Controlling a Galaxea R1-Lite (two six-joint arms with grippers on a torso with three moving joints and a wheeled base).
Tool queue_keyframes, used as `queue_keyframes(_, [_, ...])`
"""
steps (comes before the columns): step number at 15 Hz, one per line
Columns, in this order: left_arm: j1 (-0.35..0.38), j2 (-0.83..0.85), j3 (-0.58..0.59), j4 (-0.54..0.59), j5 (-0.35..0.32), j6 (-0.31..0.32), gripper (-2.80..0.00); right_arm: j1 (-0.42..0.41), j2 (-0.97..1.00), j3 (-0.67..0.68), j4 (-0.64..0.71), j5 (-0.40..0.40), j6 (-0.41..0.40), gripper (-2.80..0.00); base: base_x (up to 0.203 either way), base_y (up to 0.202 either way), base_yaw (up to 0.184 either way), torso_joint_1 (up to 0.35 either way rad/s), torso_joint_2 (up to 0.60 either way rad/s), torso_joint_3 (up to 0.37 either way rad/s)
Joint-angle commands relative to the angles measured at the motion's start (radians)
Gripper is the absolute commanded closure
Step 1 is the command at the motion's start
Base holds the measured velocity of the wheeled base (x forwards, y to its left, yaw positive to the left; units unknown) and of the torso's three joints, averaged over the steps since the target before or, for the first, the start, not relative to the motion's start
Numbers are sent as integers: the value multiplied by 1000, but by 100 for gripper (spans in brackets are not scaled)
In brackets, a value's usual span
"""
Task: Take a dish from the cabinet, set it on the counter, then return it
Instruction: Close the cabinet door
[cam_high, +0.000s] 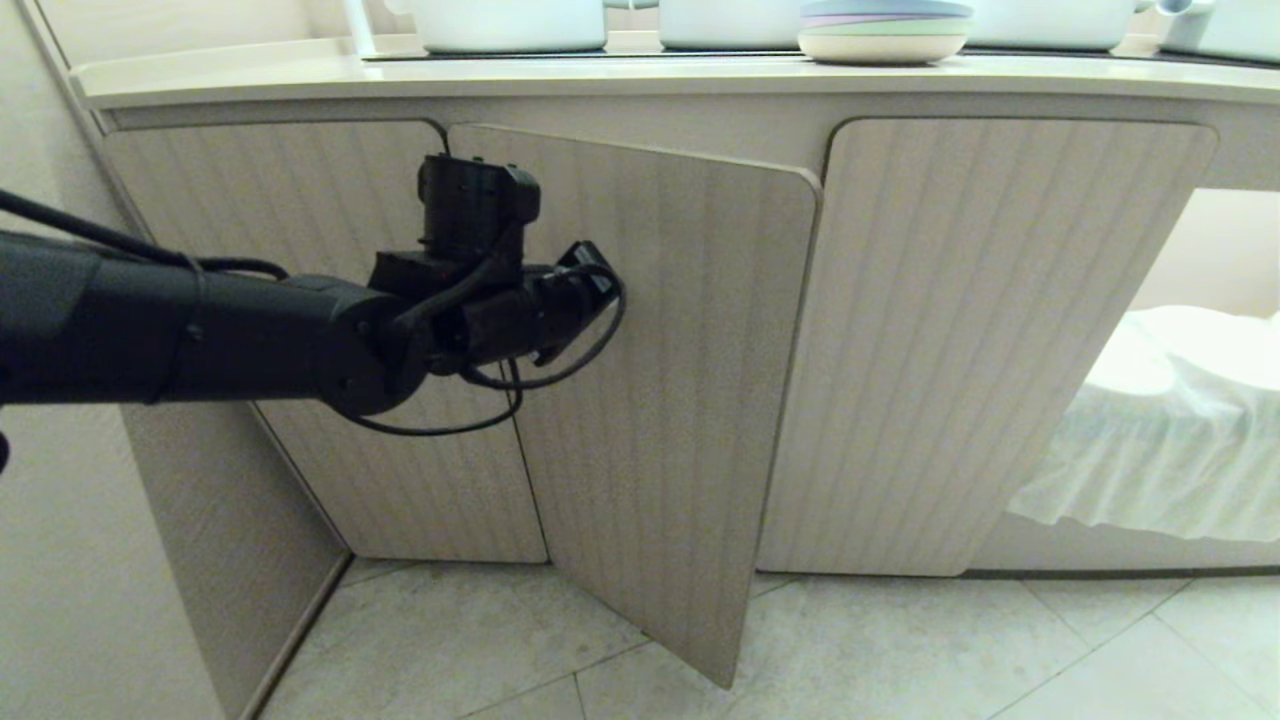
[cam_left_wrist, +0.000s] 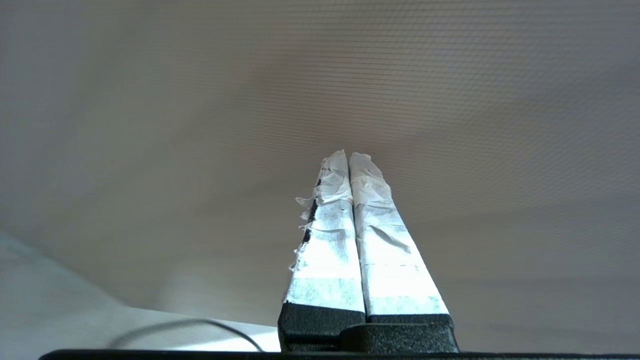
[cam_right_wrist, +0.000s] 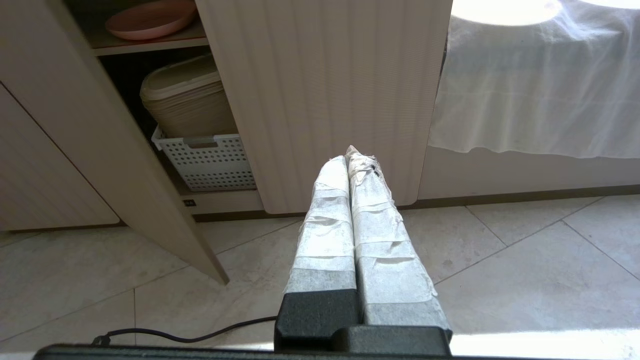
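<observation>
Left gripper (cam_left_wrist: 349, 156), closed, apparently against the half-open cabinet (cam_high: 660, 400) door.

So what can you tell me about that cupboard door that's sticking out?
The open door is a flat panel that looks like pale beige wood, with thin stripes running up and down and rounded corners. It swings out from the cabinet, between two closed doors, its bottom corner hanging just over the tiled floor. The left gripper, fingers shut, is right against its front. The right wrist view shows the gap behind it: a pink dish on a shelf.
</observation>
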Motion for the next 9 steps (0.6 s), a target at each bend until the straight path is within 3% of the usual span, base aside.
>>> queue_keyframes(1, [-22, 47, -30, 1, 75, 27, 0, 0, 0, 0, 0, 0, 0, 0, 0, 0, 0, 0, 0, 0])
queue_keyframes(3, [-34, 59, -52, -2, 106, 33, 0, 0, 0, 0, 0, 0, 0, 0, 0, 0, 0, 0, 0, 0])
queue_keyframes(6, [-43, 132, -129, 3, 247, 78, 0, 0, 0, 0, 0, 0, 0, 0, 0, 0, 0, 0, 0, 0])
queue_keyframes(9, [-42, 122, -127, 13, 270, 108, 0, 0, 0, 0, 0, 0, 0, 0, 0, 0, 0, 0, 0, 0])
